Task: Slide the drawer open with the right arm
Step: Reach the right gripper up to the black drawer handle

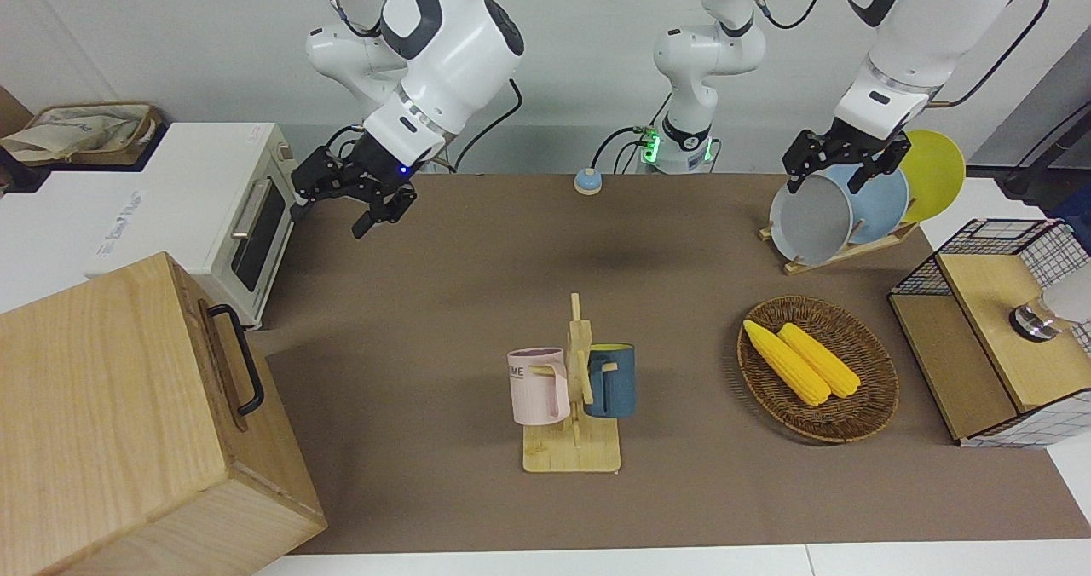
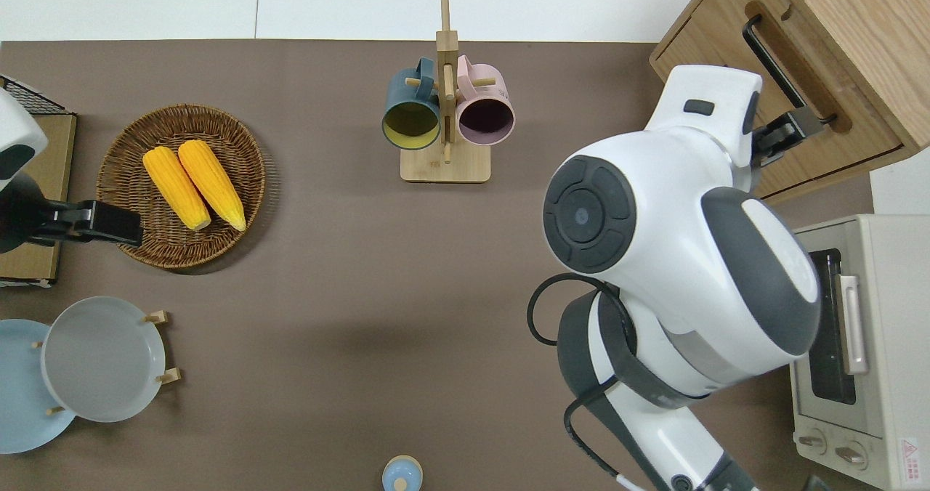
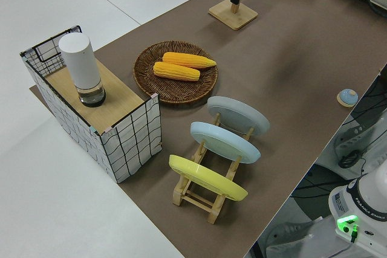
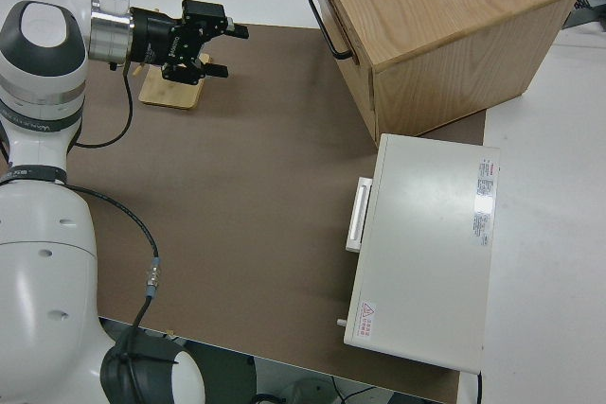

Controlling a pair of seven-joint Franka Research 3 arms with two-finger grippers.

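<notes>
The drawer (image 1: 223,363) sits shut in the pale wooden cabinet (image 1: 111,423) at the right arm's end of the table, its front flush. Its black loop handle (image 1: 245,359) (image 2: 781,66) (image 4: 327,26) faces the mat. My right gripper (image 1: 375,205) (image 4: 232,49) hangs open in the air with nothing between its fingers. The overhead view puts the right gripper (image 2: 795,128) by the handle's end nearer the robots, while the right side view shows a clear gap between them. The left arm (image 1: 895,56) is parked.
A white toaster oven (image 1: 213,210) stands beside the cabinet, nearer the robots. A mug rack (image 1: 573,406) holds a pink and a blue mug mid-table. A basket (image 1: 874,406) with two corn cobs, a plate rack (image 1: 839,252) and a wire-mesh cabinet (image 1: 989,337) stand toward the left arm's end.
</notes>
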